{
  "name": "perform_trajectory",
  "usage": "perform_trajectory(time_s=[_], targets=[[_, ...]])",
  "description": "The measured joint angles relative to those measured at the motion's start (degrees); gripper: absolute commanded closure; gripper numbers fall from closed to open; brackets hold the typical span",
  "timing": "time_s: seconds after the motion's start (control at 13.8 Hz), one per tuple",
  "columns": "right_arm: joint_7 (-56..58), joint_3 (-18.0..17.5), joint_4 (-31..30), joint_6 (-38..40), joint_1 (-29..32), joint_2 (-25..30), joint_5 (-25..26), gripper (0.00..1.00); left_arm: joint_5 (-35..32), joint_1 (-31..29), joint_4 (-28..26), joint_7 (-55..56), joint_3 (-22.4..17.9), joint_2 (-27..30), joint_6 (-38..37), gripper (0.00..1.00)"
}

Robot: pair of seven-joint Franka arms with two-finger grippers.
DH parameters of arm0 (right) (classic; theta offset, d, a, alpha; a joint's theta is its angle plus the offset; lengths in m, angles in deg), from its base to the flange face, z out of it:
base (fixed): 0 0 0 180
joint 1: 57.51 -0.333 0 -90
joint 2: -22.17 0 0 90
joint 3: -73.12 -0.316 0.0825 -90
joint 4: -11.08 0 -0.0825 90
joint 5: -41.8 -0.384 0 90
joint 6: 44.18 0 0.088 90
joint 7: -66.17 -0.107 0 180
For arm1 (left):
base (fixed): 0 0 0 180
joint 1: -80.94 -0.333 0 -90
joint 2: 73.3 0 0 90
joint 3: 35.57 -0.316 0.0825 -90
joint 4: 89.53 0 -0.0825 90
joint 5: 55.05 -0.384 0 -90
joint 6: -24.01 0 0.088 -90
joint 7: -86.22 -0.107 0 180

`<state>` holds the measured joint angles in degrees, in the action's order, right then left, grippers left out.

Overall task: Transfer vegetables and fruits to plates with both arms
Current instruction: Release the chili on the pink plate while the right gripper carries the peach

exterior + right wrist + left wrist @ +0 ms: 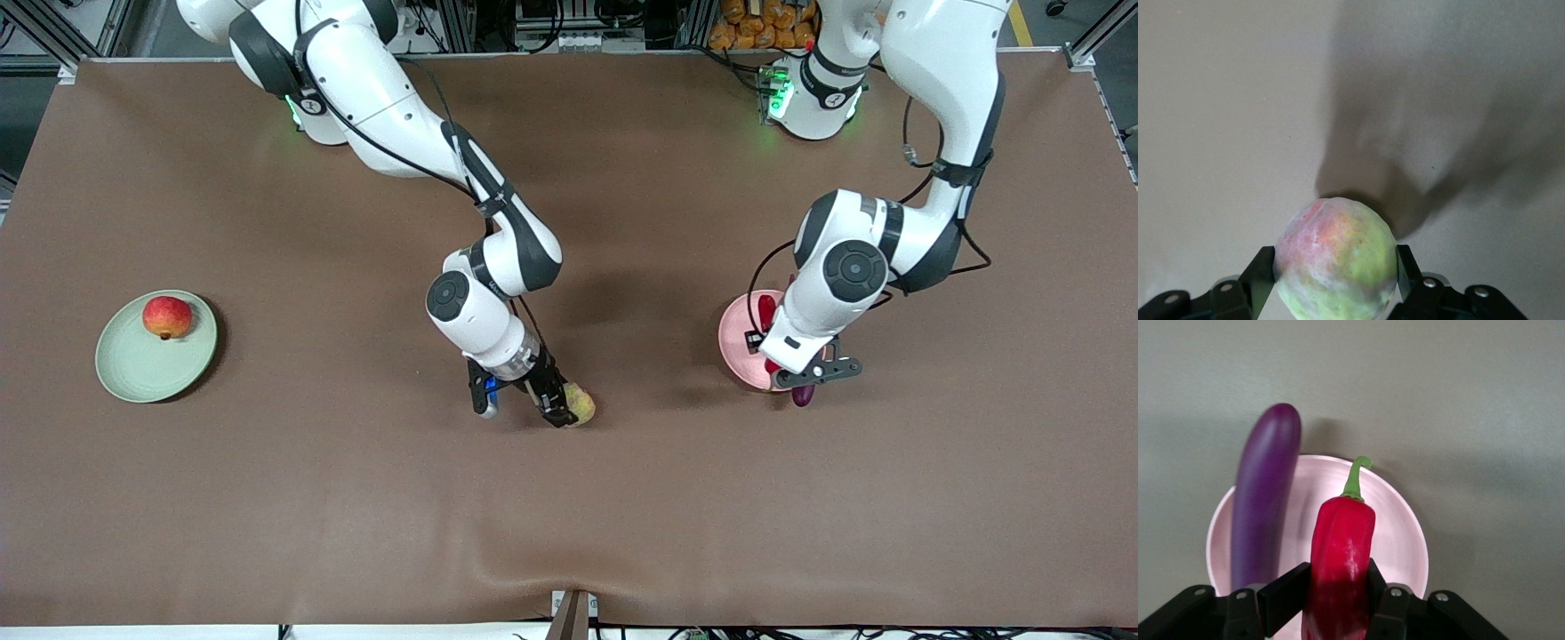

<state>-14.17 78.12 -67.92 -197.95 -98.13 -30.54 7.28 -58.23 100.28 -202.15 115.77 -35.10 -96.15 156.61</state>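
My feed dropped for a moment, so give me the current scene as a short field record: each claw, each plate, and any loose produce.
left claw: shut on red chili pepper, over pink plate
right claw: shut on yellow-green fruit, at the table's middle
pink plate: eggplant lies on it, tip past the rim
green plate: apple on it, toward the right arm's end
loose produce: none visible

Count on the worktop [622, 533]
Two plates, pale green [133, 369] and pink [738, 342]; two fruits [167, 316] [582, 404]; one eggplant [1265, 493]; one chili [1341, 547].
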Motion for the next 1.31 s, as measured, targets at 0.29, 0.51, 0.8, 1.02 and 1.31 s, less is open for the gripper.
perform_trajectory(time_s=[0.29, 0.51, 0.8, 1.02, 1.31], targets=[[4.59, 1.44, 2.2, 22.22, 5.64, 4.2, 1.13, 1.0, 0.0, -0.09, 0.22, 0.0, -0.07, -0.8, 0.97, 1.0], [15.2, 1.9, 2.49, 42.41, 13.18, 11.5, 1.79, 1.0, 0.0, -0.12, 1.01, 0.0, -0.1, -1.03, 1.07, 1.0], [43.05, 4.17, -0.26, 67.24, 26.53, 19.4, 11.72, 1.0, -0.04, -0.58, 1.03, -0.08, -0.16, -2.88, 1.03, 0.0], [65.68, 6.27, -5.95, 69.28, 36.17, 21.46, 18.3, 1.0, -0.06, -0.83, 2.95, -0.09, -0.2, -2.35, 0.4, 0.0], [87.08, 10.82, -8.06, 64.5, 40.95, 21.35, 30.24, 1.0, -0.06, -1.02, 13.28, -0.09, -0.17, 2.55, -15.83, 0.0]])
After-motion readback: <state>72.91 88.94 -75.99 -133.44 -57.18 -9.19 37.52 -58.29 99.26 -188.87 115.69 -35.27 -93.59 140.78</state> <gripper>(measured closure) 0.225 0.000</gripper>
